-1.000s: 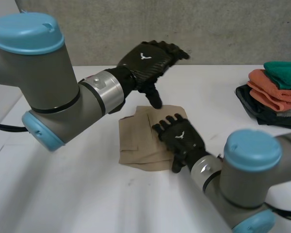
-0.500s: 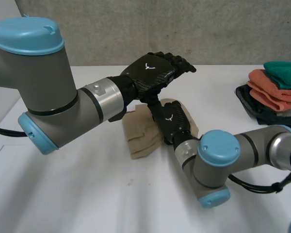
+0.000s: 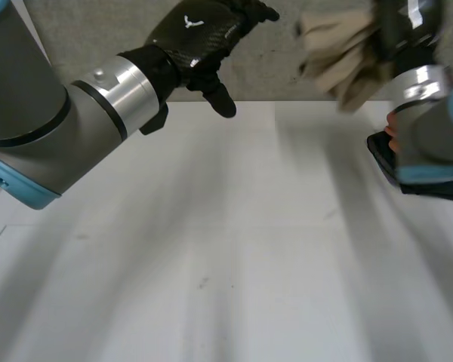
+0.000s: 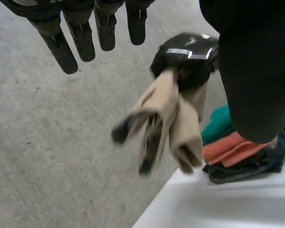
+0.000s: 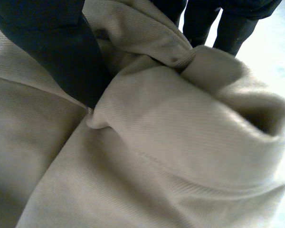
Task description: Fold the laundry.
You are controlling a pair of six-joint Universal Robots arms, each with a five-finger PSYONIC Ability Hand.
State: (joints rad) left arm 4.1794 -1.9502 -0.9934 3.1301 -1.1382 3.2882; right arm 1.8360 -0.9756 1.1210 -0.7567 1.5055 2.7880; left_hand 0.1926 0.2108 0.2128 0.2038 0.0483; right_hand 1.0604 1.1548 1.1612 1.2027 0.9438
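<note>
My right hand is shut on a folded beige cloth and holds it high in the air over the table's far right. In the right wrist view the thumb presses into the bunched beige cloth, with the fingers curled over its far side. In the left wrist view the beige cloth hangs in loose folds from my right hand. My left hand hovers open above the far middle of the table, its straight fingers holding nothing.
A pile of folded clothes, green and orange over dark pieces, lies at the white table's far right edge. My right arm hides most of the pile in the head view. A grey wall stands behind the table.
My right hand closed on the beige cloth, lifted it off the table's middle and swung it up to the far right. My left hand rose and stayed open.
</note>
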